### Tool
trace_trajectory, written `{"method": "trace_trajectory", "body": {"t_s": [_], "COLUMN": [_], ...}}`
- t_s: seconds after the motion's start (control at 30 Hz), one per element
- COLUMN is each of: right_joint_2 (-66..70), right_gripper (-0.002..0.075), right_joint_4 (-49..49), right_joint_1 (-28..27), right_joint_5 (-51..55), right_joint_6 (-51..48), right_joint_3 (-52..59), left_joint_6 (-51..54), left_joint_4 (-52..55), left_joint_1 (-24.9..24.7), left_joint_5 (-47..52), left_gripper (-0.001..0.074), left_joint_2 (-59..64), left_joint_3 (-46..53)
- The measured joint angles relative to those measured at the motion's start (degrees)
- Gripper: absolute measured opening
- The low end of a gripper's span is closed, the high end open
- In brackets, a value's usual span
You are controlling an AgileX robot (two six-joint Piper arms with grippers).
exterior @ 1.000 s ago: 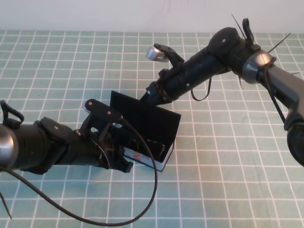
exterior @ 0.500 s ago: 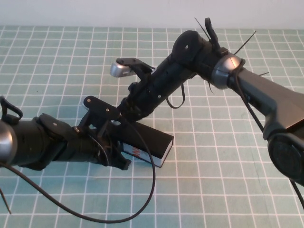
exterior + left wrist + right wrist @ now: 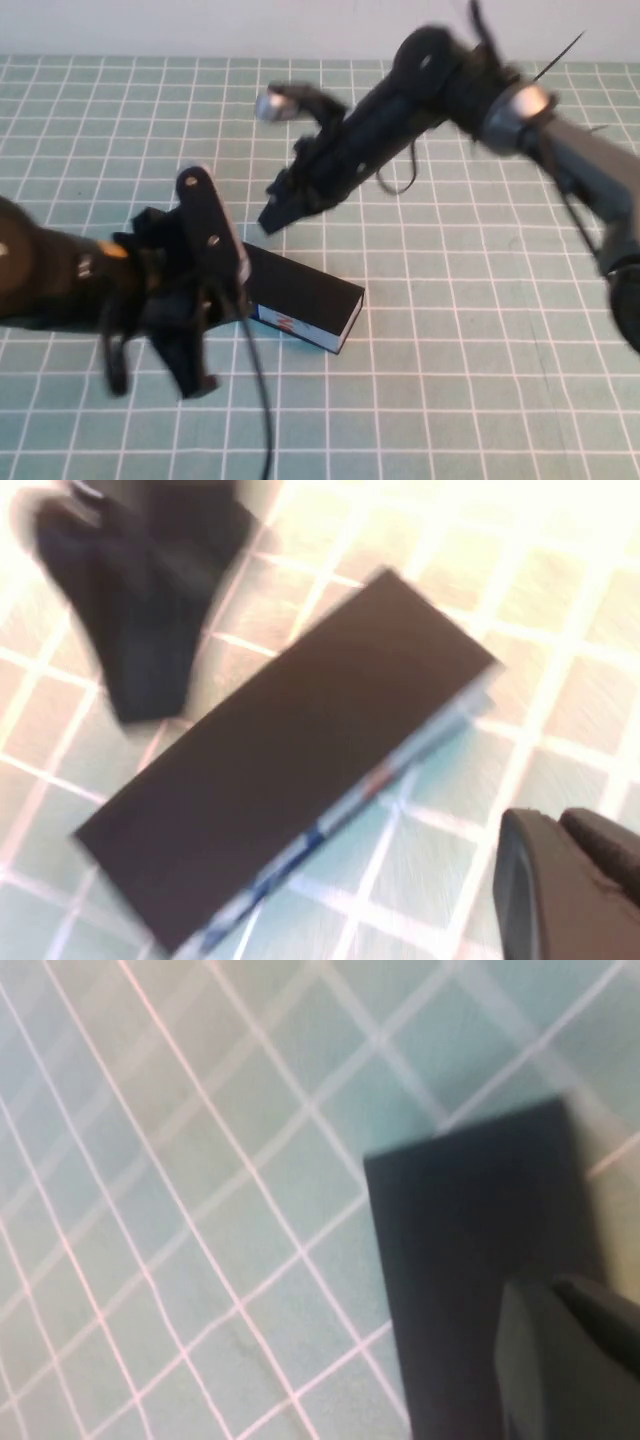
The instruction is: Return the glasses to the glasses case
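Note:
The glasses case lies shut on the green checked mat, black lid up, a white side with blue and red markings facing front. It also shows in the left wrist view and the right wrist view. The glasses are out of view. My right gripper is shut and empty, hanging just above and behind the case's left end; it also shows in the left wrist view. My left gripper is shut and empty, left of and in front of the case, apart from it.
The green mat with its white grid covers the table. A white wall runs along the far edge. The left arm's cable hangs in front of the case.
The case lid stood open a second ago and is now down. My right gripper has lifted off the lid. My left gripper has lifted up away from the case.

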Motion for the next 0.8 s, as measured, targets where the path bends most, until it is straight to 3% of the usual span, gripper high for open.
{"method": "trace_trajectory", "body": {"t_s": [0.1,0.23,0.33,0.6,0.8], "right_joint_2": [-5.1,-13.1,-19.2,-33.0,-45.5], "right_gripper": [-0.0011,-0.0011,-0.0011,-0.0011,-0.0011], "right_joint_4": [-0.1,-0.9,-4.2,-17.3,-17.9], "right_joint_1": [-1.9,-4.5,-5.6,-5.8,-5.8], "right_joint_5": [0.0,0.4,0.8,1.3,-9.2], "right_joint_6": [-0.9,-2.2,-1.7,7.6,8.7], "right_joint_3": [0.0,0.0,0.0,1.2,10.7], "left_joint_6": [-9.3,-30.1,-40.8,-55.7,-59.3], "left_joint_4": [15.8,36.4,45.5,48.3,43.6], "left_joint_1": [0.0,0.0,0.0,0.0,0.0], "left_joint_5": [6.5,15.6,21.0,18.9,18.6], "left_gripper": [0.0001,0.0001,0.0002,0.0002,0.0001], "left_joint_2": [-7.8,-17.7,-26.0,-50.3,-60.9], "left_joint_3": [0.0,0.0,0.0,0.0,0.3]}}
